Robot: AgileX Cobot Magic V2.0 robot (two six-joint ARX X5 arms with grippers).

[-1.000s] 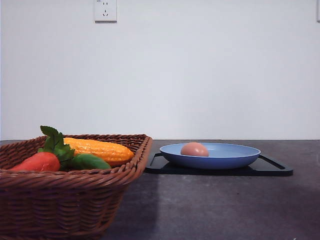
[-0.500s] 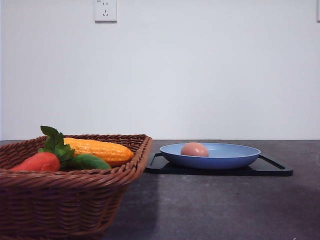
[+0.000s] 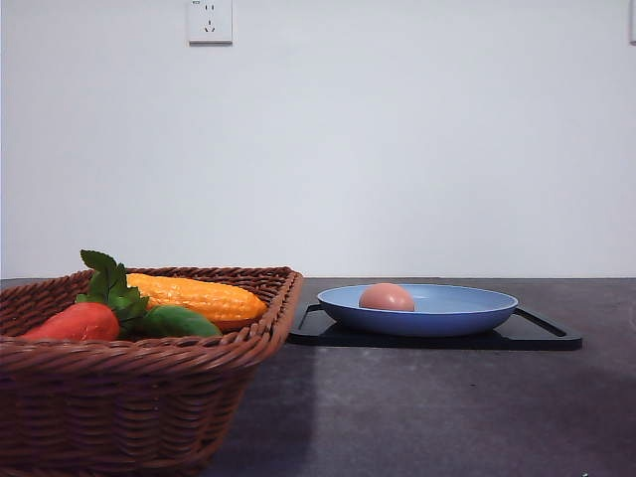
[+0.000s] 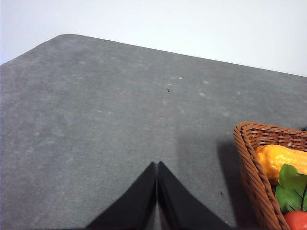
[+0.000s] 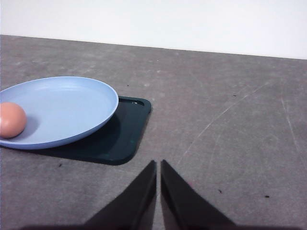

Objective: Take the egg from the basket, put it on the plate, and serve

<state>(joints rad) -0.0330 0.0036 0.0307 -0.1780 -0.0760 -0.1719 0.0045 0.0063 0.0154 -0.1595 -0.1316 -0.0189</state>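
With the egg [image 3: 387,296] lying in the plate [image 3: 467,310], ahead of my empty, closed right gripper [image 5: 158,165], I'd judge serving means gripping the rim gently, level.

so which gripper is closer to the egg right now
Right. The right gripper, shut, hangs over bare table just off the black tray's corner, with the egg in the plate nearby. The left gripper, shut, is to the left of the basket.
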